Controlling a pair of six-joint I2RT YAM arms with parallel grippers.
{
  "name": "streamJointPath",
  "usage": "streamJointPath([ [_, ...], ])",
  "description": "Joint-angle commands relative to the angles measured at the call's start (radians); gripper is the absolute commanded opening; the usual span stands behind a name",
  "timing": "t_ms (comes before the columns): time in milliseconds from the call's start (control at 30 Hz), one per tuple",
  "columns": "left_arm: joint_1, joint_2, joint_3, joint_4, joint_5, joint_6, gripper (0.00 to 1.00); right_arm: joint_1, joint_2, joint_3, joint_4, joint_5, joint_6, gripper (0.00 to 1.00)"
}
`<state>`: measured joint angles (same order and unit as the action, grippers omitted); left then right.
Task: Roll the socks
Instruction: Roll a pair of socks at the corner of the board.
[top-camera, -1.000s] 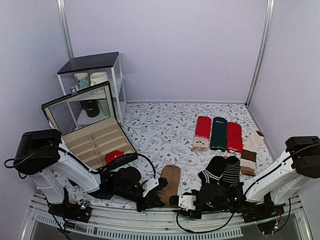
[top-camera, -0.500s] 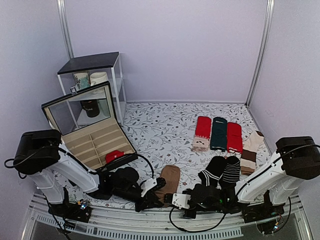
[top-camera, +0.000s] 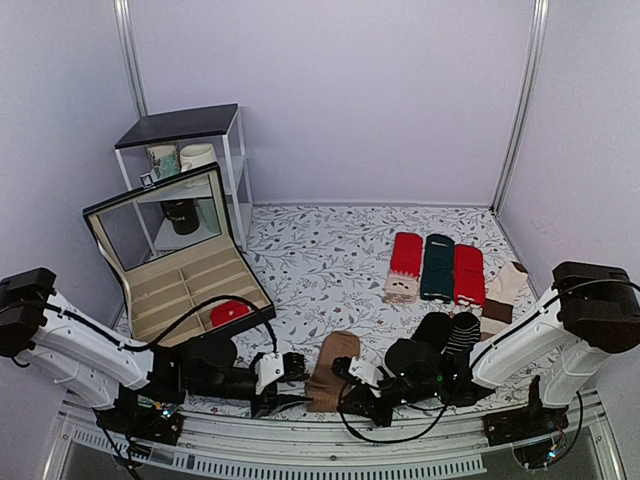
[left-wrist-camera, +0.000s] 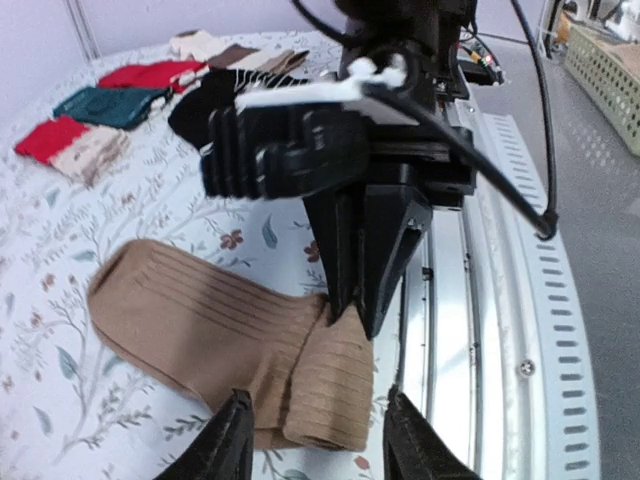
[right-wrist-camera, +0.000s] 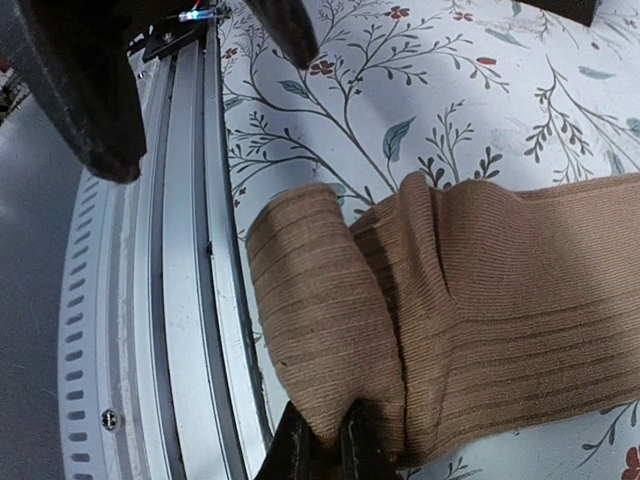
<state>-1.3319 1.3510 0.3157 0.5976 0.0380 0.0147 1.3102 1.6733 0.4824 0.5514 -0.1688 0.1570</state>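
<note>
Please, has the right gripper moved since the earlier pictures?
Yes: the right gripper moved only a little, and closed on the brown socks.

I have two grippers: left gripper (left-wrist-camera: 318, 402) and right gripper (right-wrist-camera: 322, 445). One strip of brown socks (top-camera: 335, 368) lies at the near edge. Six more flat socks lie toward the right edge: one red sock (top-camera: 404, 262), one dark green sock (top-camera: 438, 266), another red sock (top-camera: 468, 274), one beige-and-brown sock (top-camera: 503, 295), one black sock (top-camera: 432, 328) and one striped sock (top-camera: 463, 335). One open box (top-camera: 190, 285) holds one red bundle (top-camera: 230, 312). One shelf (top-camera: 180, 125) in the far left corner carries three cups (top-camera: 197, 156).

Top looks down, forward — wrist views close, sharing socks (top-camera: 335, 365).
</note>
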Motion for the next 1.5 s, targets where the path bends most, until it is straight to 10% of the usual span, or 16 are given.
streamJointPath([
  [0, -0.015, 0.014, 0.0, 0.007, -0.051, 0.153, 0.46, -0.057, 0.054, 0.003, -0.212, -0.199, 0.135, 0.02],
  [967, -0.071, 0.311, 0.078, 0.057, -0.095, 0.174, 0.52, -0.2, 0.184, 0.092, -0.352, -0.426, 0.233, 0.03],
  [1233, -0.075, 0.32, 0.103, 0.043, -0.064, 0.15, 0.0, -0.211, 0.203, 0.107, -0.354, -0.434, 0.235, 0.04],
  [1467, -0.045, 0.293, 0.076, 0.026, 0.013, 0.047, 0.0, -0.211, 0.115, 0.101, -0.346, -0.36, 0.218, 0.23],
])
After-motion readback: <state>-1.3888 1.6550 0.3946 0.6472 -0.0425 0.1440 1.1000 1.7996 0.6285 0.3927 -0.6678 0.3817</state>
